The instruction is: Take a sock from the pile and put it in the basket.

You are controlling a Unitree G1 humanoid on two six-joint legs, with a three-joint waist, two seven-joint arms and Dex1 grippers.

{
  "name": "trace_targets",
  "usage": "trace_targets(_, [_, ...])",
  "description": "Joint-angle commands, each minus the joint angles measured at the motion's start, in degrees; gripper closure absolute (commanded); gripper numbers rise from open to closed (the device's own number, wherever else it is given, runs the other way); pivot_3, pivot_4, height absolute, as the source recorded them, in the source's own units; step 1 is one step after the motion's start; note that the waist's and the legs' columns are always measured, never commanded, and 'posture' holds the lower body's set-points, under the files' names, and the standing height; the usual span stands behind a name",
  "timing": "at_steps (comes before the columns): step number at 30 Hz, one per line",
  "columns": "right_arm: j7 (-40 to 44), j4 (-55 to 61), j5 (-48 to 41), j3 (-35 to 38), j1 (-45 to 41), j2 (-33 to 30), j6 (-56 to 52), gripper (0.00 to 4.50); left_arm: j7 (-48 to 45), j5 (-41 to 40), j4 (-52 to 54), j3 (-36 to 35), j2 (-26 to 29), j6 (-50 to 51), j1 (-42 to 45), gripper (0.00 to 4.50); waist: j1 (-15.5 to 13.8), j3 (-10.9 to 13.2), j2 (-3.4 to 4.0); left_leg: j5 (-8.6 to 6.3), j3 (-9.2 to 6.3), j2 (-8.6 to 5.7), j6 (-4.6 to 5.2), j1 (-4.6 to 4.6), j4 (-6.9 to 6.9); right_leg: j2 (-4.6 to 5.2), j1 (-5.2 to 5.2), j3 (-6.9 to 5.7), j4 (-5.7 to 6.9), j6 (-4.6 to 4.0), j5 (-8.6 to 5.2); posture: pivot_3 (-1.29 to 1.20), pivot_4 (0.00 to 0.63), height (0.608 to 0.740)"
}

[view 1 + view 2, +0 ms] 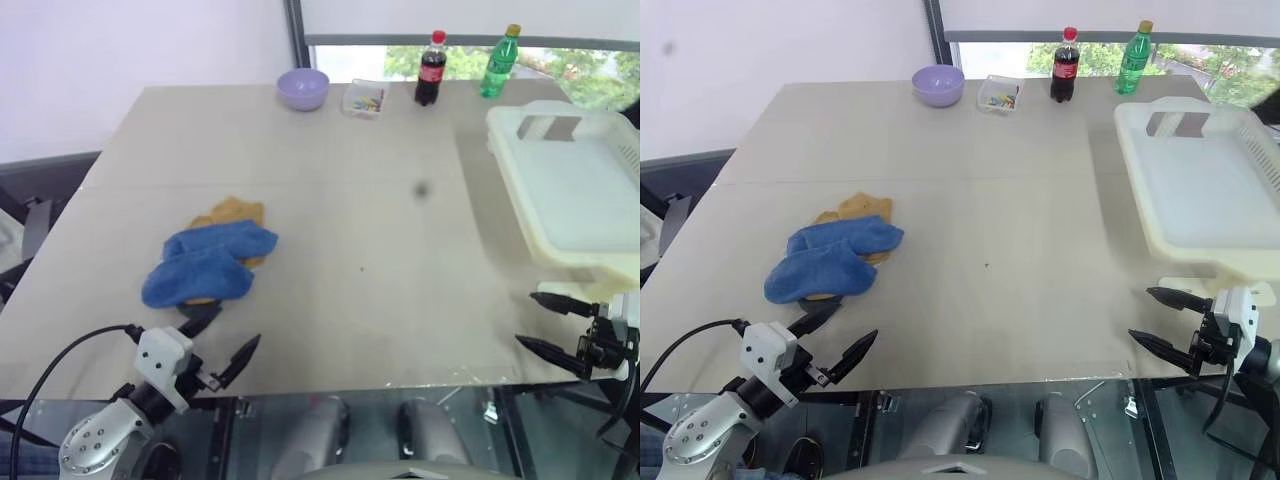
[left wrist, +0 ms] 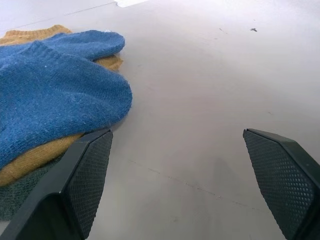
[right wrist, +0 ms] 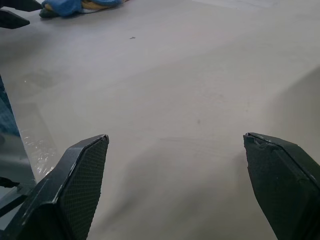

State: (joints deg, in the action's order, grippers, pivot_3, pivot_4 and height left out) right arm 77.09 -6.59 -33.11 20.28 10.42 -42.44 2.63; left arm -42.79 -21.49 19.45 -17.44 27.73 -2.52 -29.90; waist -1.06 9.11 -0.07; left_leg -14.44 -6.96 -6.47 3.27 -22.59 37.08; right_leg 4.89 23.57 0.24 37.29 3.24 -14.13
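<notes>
Socks in a small pile (image 1: 208, 262) lie on the left half of my desk (image 1: 360, 200), blue ones on top and mustard-tan ones showing beneath and behind them, with a darker piece at the pile's near edge in the left wrist view. My left gripper (image 1: 222, 345) hangs over the near desk edge just in front of that pile, its jaws spread wide and holding nothing; one finger (image 2: 85, 170) sits right beside the nearest blue sock, though contact cannot be judged. My right gripper (image 1: 1162, 320) hovers at the near right corner of the desk, jaws likewise wide apart and empty, bare desk surface between them. The basket (image 1: 575, 190), cream-white with slotted sides and a handle hole in its far wall, stands at the right edge of the desk, just beyond my right gripper and well apart from the pile. Along the far edge stand a lilac bowl (image 1: 303, 88), a small clear box (image 1: 365, 99), a dark cola bottle (image 1: 431, 68) and a green bottle (image 1: 500, 62).
</notes>
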Motion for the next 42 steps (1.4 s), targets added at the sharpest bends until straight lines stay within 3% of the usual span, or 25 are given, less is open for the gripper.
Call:
trace_targets(1, [0.9, 1.5, -1.1, 1.8, 0.3, -0.9, -0.1, 0.07, -0.5, -0.4, 0.7, -0.5, 0.3, -0.9, -0.5, 0.00, 0.0, 0.0, 0.00, 0.00, 0.00, 0.00, 0.00, 0.00, 0.00, 0.00, 0.00, 0.00, 0.00, 0.00, 0.00, 0.00, 0.150, 0.740])
trace_targets(24, [2.6, 1.4, -1.5, 1.3, 0.6, -0.5, -0.7, 0.07, 2.5, 0.9, 1.4, 0.5, -0.8, 2.1, 1.4, 0.00, 0.0, 0.0, 0.01, 0.01, 0.00, 0.00, 0.02, 0.00, 0.06, -0.01, -0.01, 0.00, 0.04, 0.00, 0.01, 0.00, 0.150, 0.740])
trace_targets(29, [5.6, 7.1, -5.0, 1.2, 2.5, -0.1, -1.4, 0.07, 7.2, 3.5, 3.3, 2.7, -1.7, 5.7, 4.2, 0.00, -0.1, 0.0, 0.01, 0.01, 0.00, 0.00, 0.02, 0.00, 0.09, -0.01, -0.01, -0.01, 0.07, 0.00, 0.01, 0.00, 0.150, 0.740])
trace_targets(42, [2.3, 22.7, -8.6, -2.5, -2.1, 0.7, -4.5, 0.07, 18.1, 11.4, 7.7, 8.1, -1.8, 18.8, 13.7, 0.00, -0.2, 0.0, -0.01, 0.02, 0.01, -0.01, 0.01, 0.02, 0.21, -0.02, 0.00, 0.00, 0.26, 0.01, 0.02, 0.00, 0.150, 0.740])
